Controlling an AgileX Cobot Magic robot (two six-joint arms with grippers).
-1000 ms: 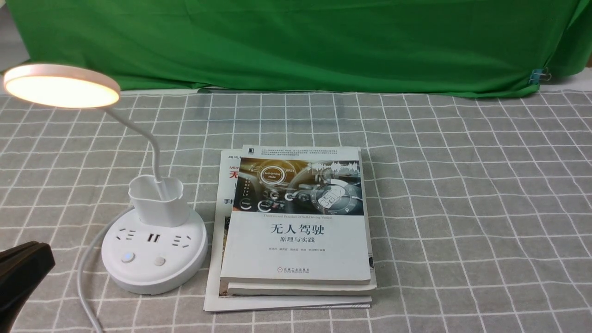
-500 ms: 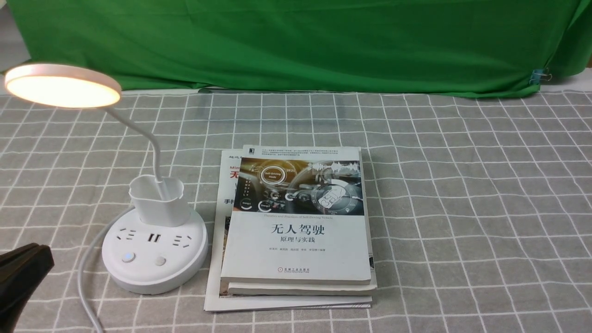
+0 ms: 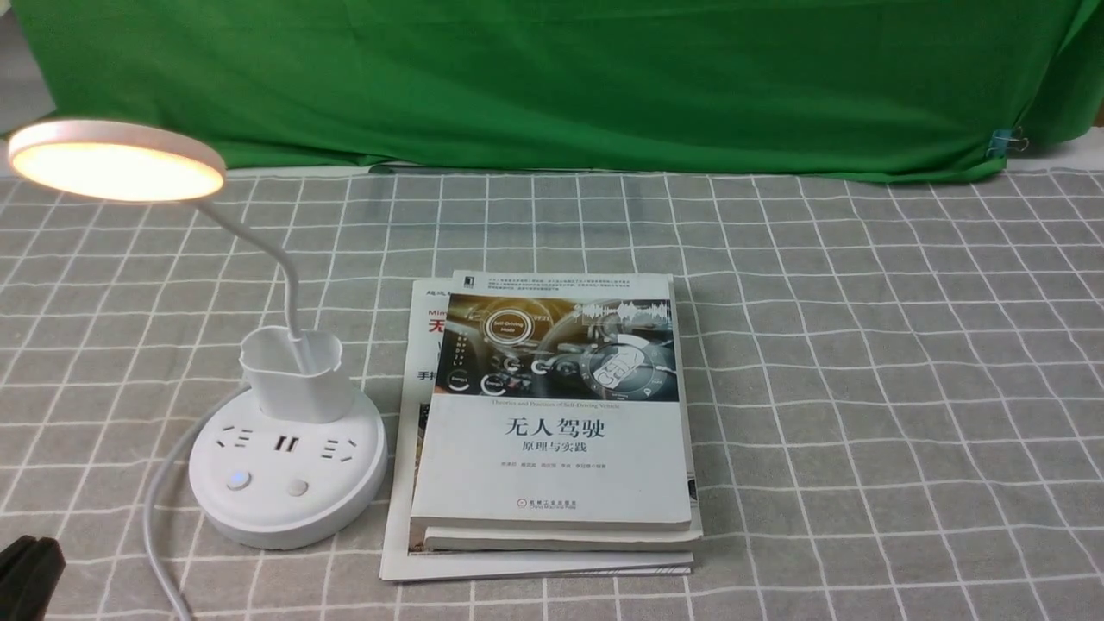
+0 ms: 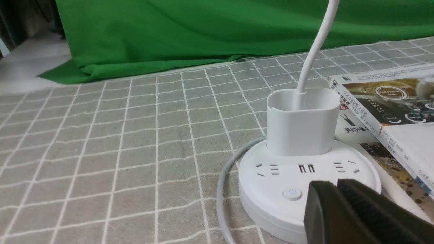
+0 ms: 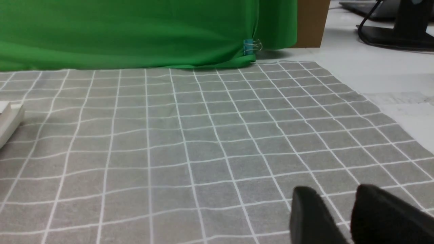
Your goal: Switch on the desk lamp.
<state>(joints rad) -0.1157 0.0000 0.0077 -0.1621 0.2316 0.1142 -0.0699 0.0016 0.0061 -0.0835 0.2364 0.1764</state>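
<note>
The white desk lamp stands at the left of the table. Its round disc head (image 3: 116, 164) glows warm. A thin neck (image 3: 276, 259) drops into a small cup (image 3: 293, 371) on the round base (image 3: 285, 509). The base has sockets and two buttons; the left button (image 3: 239, 480) shows a blue light. My left gripper (image 3: 26, 561) is shut and empty, low at the near left corner, apart from the base. In the left wrist view its tips (image 4: 335, 183) hover in front of the base (image 4: 271, 183), beside the lit button (image 4: 292, 193). My right gripper (image 5: 335, 195) is open and empty over bare cloth.
A stack of books (image 3: 552, 431) lies right next to the base. The lamp's grey cable (image 3: 159, 517) curls round the base to the near edge. A green cloth (image 3: 552, 78) hangs at the back, with a blue clip (image 3: 1000, 142). The table has a grey checked cloth (image 3: 862, 388).
My left gripper has drawn back and down toward the near left corner, away from the lamp base. The lamp head is lit throughout.
</note>
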